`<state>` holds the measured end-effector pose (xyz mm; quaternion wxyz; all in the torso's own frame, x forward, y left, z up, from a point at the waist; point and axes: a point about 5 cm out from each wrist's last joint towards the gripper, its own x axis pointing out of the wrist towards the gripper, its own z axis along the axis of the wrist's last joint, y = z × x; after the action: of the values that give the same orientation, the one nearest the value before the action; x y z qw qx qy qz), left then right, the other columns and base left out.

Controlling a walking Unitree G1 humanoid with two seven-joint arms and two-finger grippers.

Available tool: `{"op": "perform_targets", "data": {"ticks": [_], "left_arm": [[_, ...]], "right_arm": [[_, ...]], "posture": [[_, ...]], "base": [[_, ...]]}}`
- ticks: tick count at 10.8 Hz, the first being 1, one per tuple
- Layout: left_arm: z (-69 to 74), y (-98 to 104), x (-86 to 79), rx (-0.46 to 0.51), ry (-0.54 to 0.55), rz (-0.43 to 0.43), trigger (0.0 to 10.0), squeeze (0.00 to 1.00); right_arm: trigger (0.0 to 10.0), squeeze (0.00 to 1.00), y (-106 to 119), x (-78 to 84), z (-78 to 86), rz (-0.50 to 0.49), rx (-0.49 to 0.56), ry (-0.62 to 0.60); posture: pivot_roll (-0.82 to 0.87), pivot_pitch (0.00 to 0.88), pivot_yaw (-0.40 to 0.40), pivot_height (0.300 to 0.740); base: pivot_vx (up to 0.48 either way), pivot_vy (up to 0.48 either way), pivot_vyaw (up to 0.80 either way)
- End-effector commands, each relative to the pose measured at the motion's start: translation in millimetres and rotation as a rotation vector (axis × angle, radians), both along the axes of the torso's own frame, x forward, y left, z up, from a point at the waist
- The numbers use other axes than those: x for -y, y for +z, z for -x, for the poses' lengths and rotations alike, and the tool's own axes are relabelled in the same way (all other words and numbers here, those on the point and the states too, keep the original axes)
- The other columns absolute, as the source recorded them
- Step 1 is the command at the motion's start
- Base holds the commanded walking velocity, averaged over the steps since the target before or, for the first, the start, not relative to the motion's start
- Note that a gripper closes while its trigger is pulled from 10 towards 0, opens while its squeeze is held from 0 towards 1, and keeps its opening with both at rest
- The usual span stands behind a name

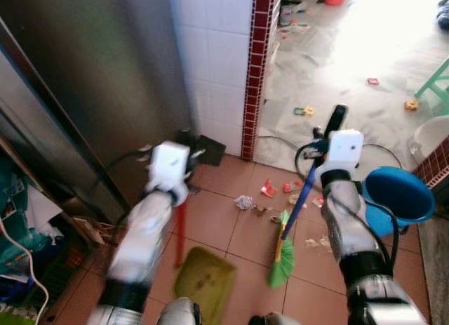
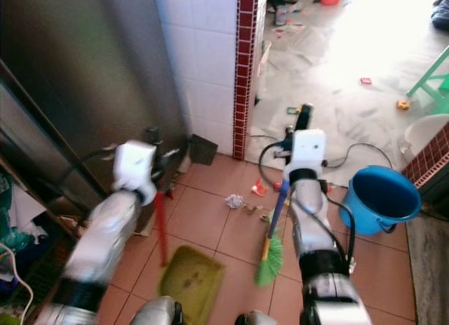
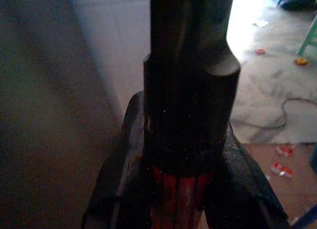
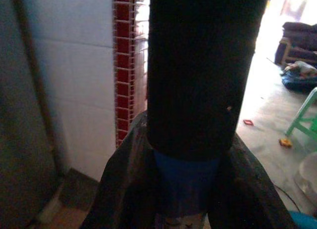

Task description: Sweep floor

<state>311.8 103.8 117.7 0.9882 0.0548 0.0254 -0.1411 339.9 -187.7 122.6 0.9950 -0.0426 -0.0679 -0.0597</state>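
My left gripper (image 1: 185, 148) is shut on the red handle (image 1: 180, 230) of an olive-green dustpan (image 1: 205, 283), whose pan rests on the tiles near my feet. In the left wrist view the black fingers (image 3: 124, 160) clamp that red handle (image 3: 181, 194). My right gripper (image 1: 324, 140) is shut on the blue broom handle (image 1: 298, 206); the green bristles (image 1: 282, 265) touch the floor just right of the dustpan. The right wrist view has the blue handle (image 4: 185, 182) between the fingers. Litter lies beyond the bristles: crumpled paper (image 1: 243, 201) and red wrappers (image 1: 269, 189).
A steel cabinet (image 1: 91, 93) and a white tiled wall (image 1: 217, 58) with red edging (image 1: 256, 72) stand to my left. A blue bucket (image 1: 396, 199) sits at the right. A black cable (image 1: 280, 139), more scraps and a green chair (image 1: 438, 83) lie in the bright room beyond.
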Motion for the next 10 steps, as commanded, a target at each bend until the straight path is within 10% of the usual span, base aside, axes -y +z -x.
{"op": "perform_targets", "data": {"ticks": [1,6,10], "left_arm": [[-11.6,38,5.6,0.142,-0.036,0.024,10.0,0.0],[-21.4,40,-3.2,0.196,0.058,0.015,10.0,0.0],[11.8,2,-5.1,0.07,0.056,0.068,10.0,0.0]], "right_arm": [[10.0,0.0,24,-0.5,-10.2,-0.011,0.072,0.004],[10.0,0.0,12,-5.1,-13.4,0.026,0.026,0.061],[10.0,0.0,-3,16.7,20.8,0.041,0.017,-0.038]], "posture": [[0.01,0.0,0.045,0.74],[0.04,0.0,-0.014,0.74],[0.0,0.0,0.006,0.74]], "base": [[0.0,0.0,0.0],[0.0,0.0,0.0],[0.0,0.0,-0.4]]}}
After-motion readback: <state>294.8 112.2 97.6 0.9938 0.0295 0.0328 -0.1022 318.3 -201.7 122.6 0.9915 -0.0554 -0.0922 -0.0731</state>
